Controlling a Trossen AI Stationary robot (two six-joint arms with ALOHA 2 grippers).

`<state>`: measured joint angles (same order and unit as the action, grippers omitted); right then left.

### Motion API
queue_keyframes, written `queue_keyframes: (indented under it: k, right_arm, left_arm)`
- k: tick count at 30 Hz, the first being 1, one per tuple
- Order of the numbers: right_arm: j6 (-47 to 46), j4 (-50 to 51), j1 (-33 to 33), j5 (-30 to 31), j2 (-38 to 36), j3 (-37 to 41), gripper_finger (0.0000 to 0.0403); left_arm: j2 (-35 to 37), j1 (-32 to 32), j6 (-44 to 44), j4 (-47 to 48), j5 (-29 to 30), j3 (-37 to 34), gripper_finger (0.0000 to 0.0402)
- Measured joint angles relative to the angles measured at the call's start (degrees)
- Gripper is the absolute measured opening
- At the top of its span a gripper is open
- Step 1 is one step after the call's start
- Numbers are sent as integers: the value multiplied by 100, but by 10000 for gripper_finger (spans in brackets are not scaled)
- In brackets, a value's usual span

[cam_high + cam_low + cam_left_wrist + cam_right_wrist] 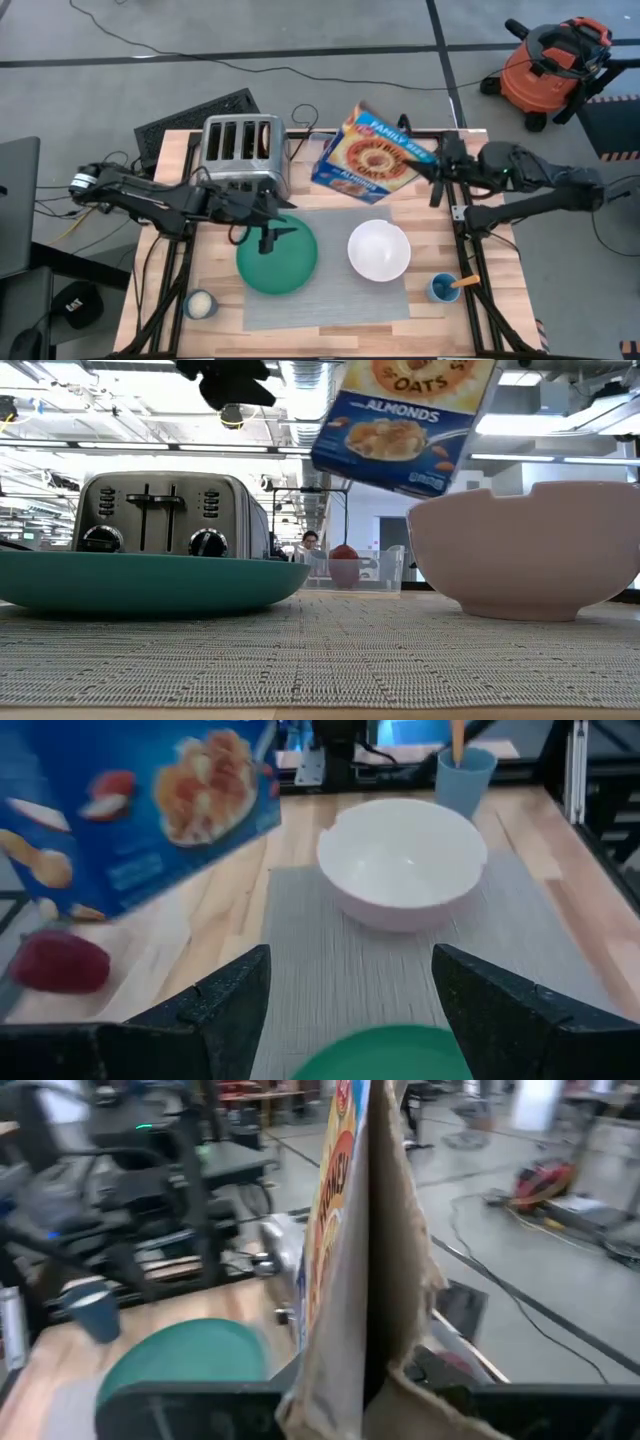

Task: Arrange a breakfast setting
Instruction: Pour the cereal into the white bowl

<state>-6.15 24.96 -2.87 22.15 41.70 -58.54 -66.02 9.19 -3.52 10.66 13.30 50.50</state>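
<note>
Under left end effector [268,238], plate [277,262]

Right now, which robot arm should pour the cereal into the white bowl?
The right arm, probably. Its gripper is shut on the cereal box, held up in the air behind the white bowl. The left gripper hangs open and empty over the green plate.
</note>
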Motion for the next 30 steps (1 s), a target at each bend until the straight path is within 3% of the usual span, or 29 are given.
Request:
queue_keyframes:
  k: [6, 11, 16, 21, 25, 30]
  right_arm:
    - [217, -649, -523, 4, 376, 0, 25]
    - [320, -1152, -777, 9, 477, 4, 25]
    - [509, -1787, -985, 25, 481, 4, 25]
    - [662, -2307, -1105, 20, 587, 2, 25]
    - [812, -2731, -1177, 7, 887, 2, 25]
    - [1124, -3523, -1352, 8, 1315, 2, 25]
  left_arm:
    - [229, 4, -144, 17, 5, -42, 265]
    - [492, 4, -391, 354, 74, -42, 307]
    - [775, 4, -930, 463, 654, -42, 358]
    - [884, 94, -622, 441, 702, -42, 368]
    - [784, 107, -201, -528, 693, -261, 368]
    - [785, 111, 147, -2400, 596, -916, 368]
